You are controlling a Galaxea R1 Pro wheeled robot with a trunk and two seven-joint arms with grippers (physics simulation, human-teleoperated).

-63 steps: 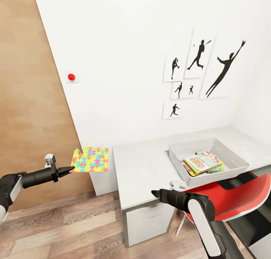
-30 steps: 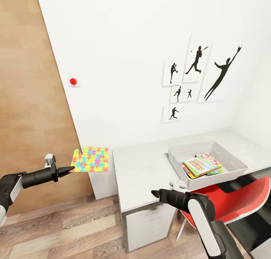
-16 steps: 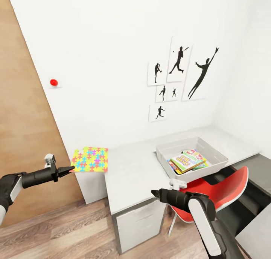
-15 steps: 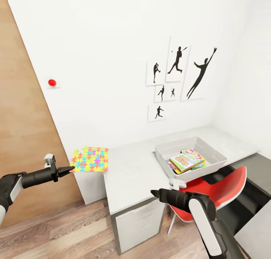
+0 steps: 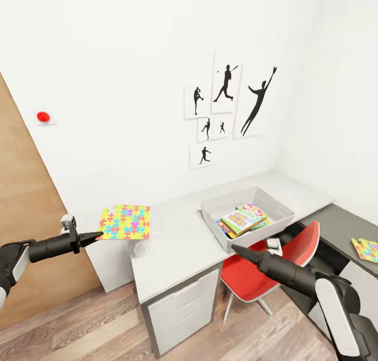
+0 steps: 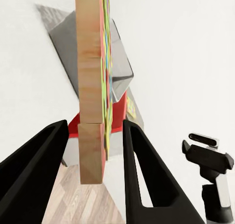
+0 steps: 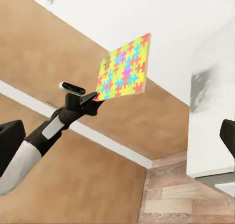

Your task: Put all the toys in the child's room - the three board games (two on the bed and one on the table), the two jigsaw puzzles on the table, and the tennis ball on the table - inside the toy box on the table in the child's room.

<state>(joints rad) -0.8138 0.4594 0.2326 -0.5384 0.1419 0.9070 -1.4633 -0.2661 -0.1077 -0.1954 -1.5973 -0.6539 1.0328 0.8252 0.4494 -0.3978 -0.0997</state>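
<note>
At the lower left of the head view, the left gripper (image 5: 97, 236) pinches one edge of a jigsaw puzzle (image 5: 126, 222), held flat out in the air just beside the table's (image 5: 173, 240) left end. In the left wrist view the puzzle's wooden edge (image 6: 92, 131) stands between the two black fingers (image 6: 134, 165), which grip its faces. Right of centre the toy box (image 5: 247, 214) sits on the table with board games (image 5: 242, 217) lying inside. Below it the right gripper (image 5: 236, 249) points left over the red chair (image 5: 252, 277); whether its jaws are apart I cannot tell. A second jigsaw puzzle (image 5: 367, 248) lies on the dark desk (image 5: 341, 222) at the right edge.
</note>
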